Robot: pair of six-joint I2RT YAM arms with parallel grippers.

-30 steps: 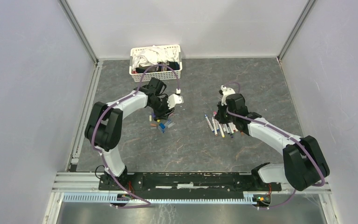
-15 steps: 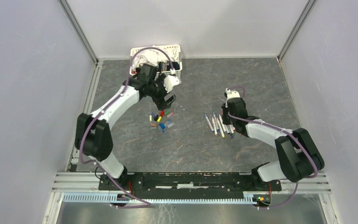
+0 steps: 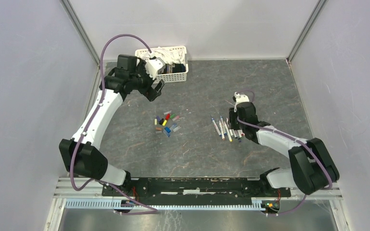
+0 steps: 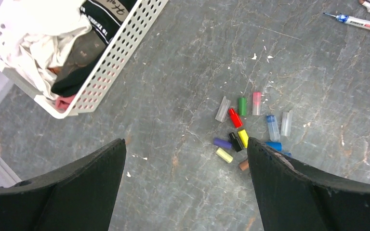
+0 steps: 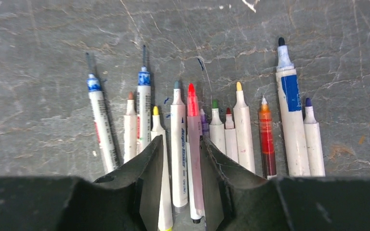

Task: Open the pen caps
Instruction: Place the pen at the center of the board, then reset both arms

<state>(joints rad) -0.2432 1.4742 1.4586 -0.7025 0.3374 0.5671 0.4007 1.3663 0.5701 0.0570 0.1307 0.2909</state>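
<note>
The pen caps (image 3: pixel 166 122) lie loose in a small cluster of red, green, yellow, blue, purple, black and clear pieces on the grey table, also seen in the left wrist view (image 4: pixel 243 130). My left gripper (image 3: pixel 155 90) hangs open high above and left of them, its jaws (image 4: pixel 185 142) wide apart with nothing between. The pens (image 3: pixel 227 129) lie uncapped side by side, tips showing (image 5: pixel 212 125). My right gripper (image 3: pixel 234 127) sits low over that row, open (image 5: pixel 182 140), with a white pen and a pink one lying on the table between its fingers.
A white slotted basket (image 3: pixel 173 77) of cloths stands at the back left, close behind my left gripper; its wall (image 4: pixel 125 53) fills the upper left of the left wrist view. Metal frame rails run along the table's left edge (image 3: pixel 89 120).
My left arm has lifted away from the caps toward the back left near the basket and its jaws have spread wide. My right gripper's jaws have parted over the pens.
</note>
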